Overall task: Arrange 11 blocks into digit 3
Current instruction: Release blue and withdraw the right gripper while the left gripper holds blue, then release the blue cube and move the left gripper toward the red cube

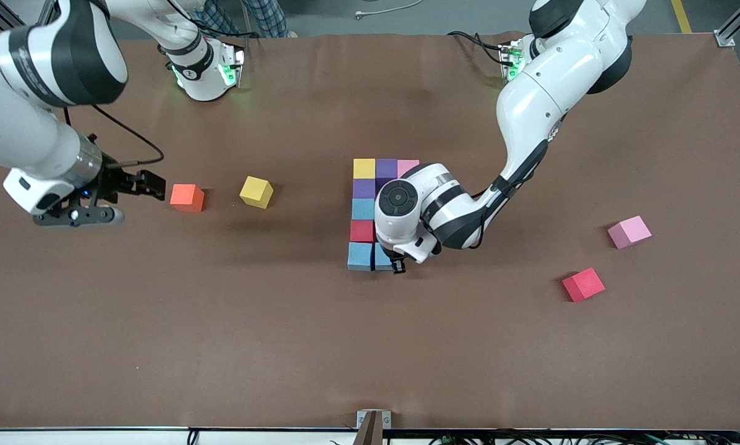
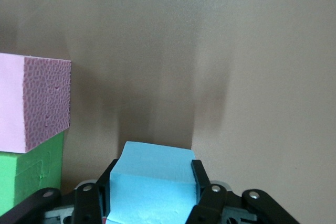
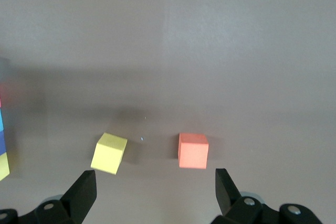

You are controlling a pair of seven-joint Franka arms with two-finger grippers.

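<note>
Centre of frame: left gripper (image 1: 399, 267) clamping a light blue block (image 2: 152, 184) at the block figure's (image 1: 370, 210) lower row; mid-left, right gripper (image 1: 150, 185) moving, jaws wide.

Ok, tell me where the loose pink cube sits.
The loose pink cube lies toward the left arm's end of the table, farther from the front camera than the nearby red cube.

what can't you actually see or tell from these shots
- Front view: the left arm's wrist covers the middle of the block figure, so its green block and the cells beside it are hidden there.
- Front view: the left pincer is mostly under that wrist; the light blue block it grips shows only partly.
- Left wrist view: a pink block and the green one are cut by the edge.
</note>
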